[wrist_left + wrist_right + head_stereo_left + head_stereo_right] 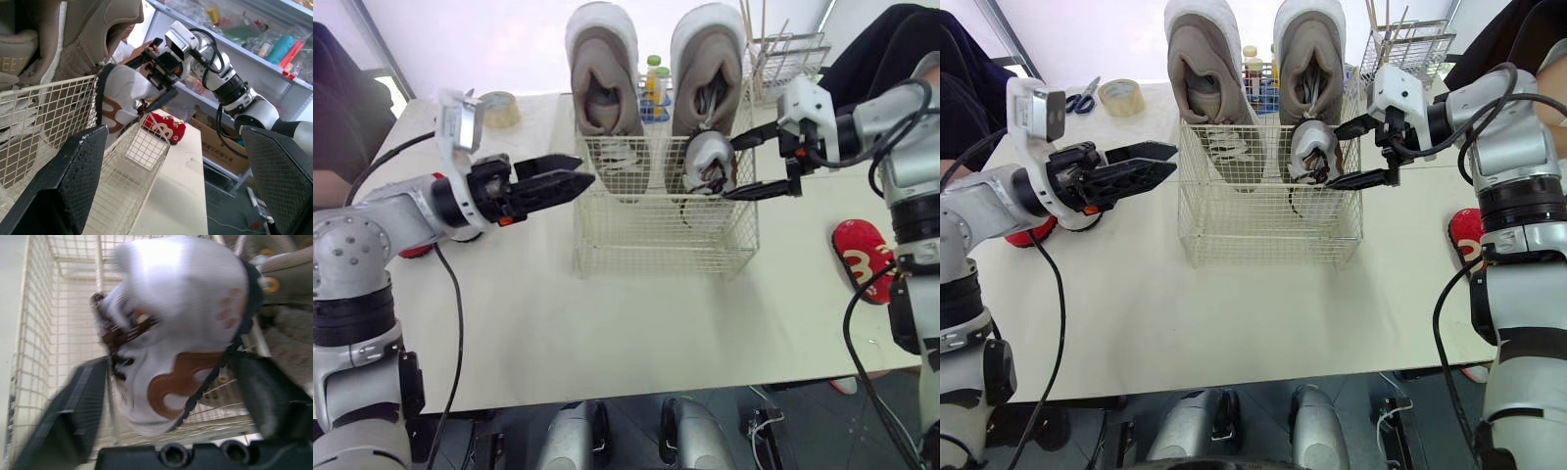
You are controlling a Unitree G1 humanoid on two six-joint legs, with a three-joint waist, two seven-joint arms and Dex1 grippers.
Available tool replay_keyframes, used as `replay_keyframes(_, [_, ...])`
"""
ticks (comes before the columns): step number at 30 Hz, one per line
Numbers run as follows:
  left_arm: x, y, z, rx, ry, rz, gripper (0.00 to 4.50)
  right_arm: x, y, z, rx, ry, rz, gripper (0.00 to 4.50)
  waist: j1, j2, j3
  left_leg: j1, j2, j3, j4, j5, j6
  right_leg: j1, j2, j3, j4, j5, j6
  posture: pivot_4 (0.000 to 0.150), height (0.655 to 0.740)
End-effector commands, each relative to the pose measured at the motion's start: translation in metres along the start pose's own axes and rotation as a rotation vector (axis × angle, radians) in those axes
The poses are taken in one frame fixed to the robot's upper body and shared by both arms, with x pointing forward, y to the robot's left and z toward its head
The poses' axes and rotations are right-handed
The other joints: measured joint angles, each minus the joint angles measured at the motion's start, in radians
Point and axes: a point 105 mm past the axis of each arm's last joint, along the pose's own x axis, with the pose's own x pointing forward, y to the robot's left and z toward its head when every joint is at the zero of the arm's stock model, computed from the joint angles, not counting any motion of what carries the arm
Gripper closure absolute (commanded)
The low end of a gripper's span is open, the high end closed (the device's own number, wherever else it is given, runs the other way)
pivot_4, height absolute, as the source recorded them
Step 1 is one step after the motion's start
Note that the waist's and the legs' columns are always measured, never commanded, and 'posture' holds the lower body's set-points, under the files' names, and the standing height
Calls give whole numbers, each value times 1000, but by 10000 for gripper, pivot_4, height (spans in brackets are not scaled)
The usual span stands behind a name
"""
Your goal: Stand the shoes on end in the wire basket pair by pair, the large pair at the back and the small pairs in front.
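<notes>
Shoe (710, 162), small and white, is being released by the right end effector (732, 168) in the right side of the basket (646, 235), just in front of the large pair (604, 78) standing at the back. The left end effector (573, 171) is hovering wide and empty beside the basket. The first small shoe is likely being placed. Next the right end effector needs to back away.
</notes>
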Motion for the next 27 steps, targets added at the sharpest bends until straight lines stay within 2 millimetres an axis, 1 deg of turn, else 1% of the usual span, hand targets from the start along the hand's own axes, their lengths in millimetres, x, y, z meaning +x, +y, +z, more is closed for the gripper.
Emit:
replay_keyframes(1, [0, -5, 8, 55, -15, 1, 0, -27, -8, 26, -110, -16, -94, 448, 1, 0, 0, 0, 0, 0, 0, 0, 0, 0, 0, 0, 0, 0, 0, 1500, 7400])
replay_keyframes(3, [-3, -3, 9, 62, -14, 16, 0, -36, -8, 32, -146, -6, -123, 448, 3, 0, 0, 0, 0, 0, 0, 0, 0, 0, 0, 0, 0, 0, 0, 1500, 7400])
replay_keyframes(7, [-11, 3, 13, 106, 0, 87, 0, -57, -8, 52, -183, -39, -178, 448, 1, 0, 0, 0, 0, 0, 0, 0, 0, 0, 0, 0, 0, 0, 0, 1500, 7400])
replay_keyframes(8, [-16, 8, 16, 131, 1, 128, 0, -62, -6, 61, -177, -74, -186, 448, 1, 0, 0, 0, 0, 0, 0, 0, 0, 0, 0, 0, 0, 0, 0, 1500, 7400])
replay_keyframes(9, [-22, 15, 20, 159, 3, 187, 0, -67, -2, 71, -168, -122, -186, 448, 1, 0, 0, 0, 0, 0, -1, 0, 0, 0, 0, 0, 0, 0, 0, 1500, 7400])
replay_keyframes(11, [-38, 35, 27, 218, 24, 347, 0, -72, 12, 92, -143, -233, -145, 448, 1, 0, 0, 0, 0, 0, -1, 0, 0, -1, 0, 0, 0, 0, 0, 1500, 7400])
replay_keyframes(12, [-50, 50, 33, 247, 31, 452, 0, -71, 23, 105, -116, -317, -96, 448, 1, 1, 0, 0, 0, 0, -1, 0, -1, -1, 0, 0, 1, 0, 0, 1500, 7400])
replay_keyframes(14, [-69, 71, 40, 287, 55, 594, 0, -67, 42, 121, -71, -428, -19, 448, 2, 0, 0, 0, 1, 0, -1, 0, -1, -2, 0, 0, 2, 0, 0, 1500, 7400])
replay_keyframes(15, [-80, 82, 45, 310, 80, 664, 0, -62, 51, 125, -55, -462, 12, 448, 3, 0, 0, 1, 1, 0, -2, 0, -1, -2, 0, 0, 2, 0, 0, 1500, 7400])
replay_keyframes(17, [-93, 97, 51, 346, 124, 747, 0, -55, 61, 128, -37, -487, 35, 448, 5, -1, -1, 1, 1, 0, -2, 0, -1, -1, 0, -1, 2, 0, 0, 1500, 7400])
replay_keyframes(20, [-110, 126, 60, 387, 187, 895, 0, -46, 67, 126, -10, -509, 33, 448, 19, -1, -1, 0, -1, 0, -1, -1, -1, -2, -1, -1, 2, 0, -1, 1500, 7400])
replay_keyframes(21, [-119, 141, 64, 390, 207, 968, 0, -43, 70, 125, -3, -518, 32, 448, 22, -1, -1, -1, -1, 1, -1, -1, 0, -2, -1, -1, 1, 1, -1, 1500, 7400])
replay_keyframes(22, [-124, 151, 66, 391, 224, 1010, 0, -41, 71, 124, 2, -524, 31, 448, 29, -2, -1, -2, -1, 2, -1, -1, 0, -3, -1, 0, 1, 1, -1, 1500, 7400])
replay_keyframes(24, [-130, 168, 63, 363, 250, 1075, 0, -38, 72, 123, 8, -535, 21, 448, 30, -2, -1, -2, -1, 2, 0, -1, 1, -3, -1, -1, 1, 1, -1, 1500, 7400])
replay_keyframes(27, [-131, 181, 51, 326, 304, 1100, 0, -38, 74, 124, 15, -550, 7, 448, 27, -2, -1, -2, -1, 7, 0, -1, 2, -3, -1, 0, 1, 1, -1, 1500, 7400])
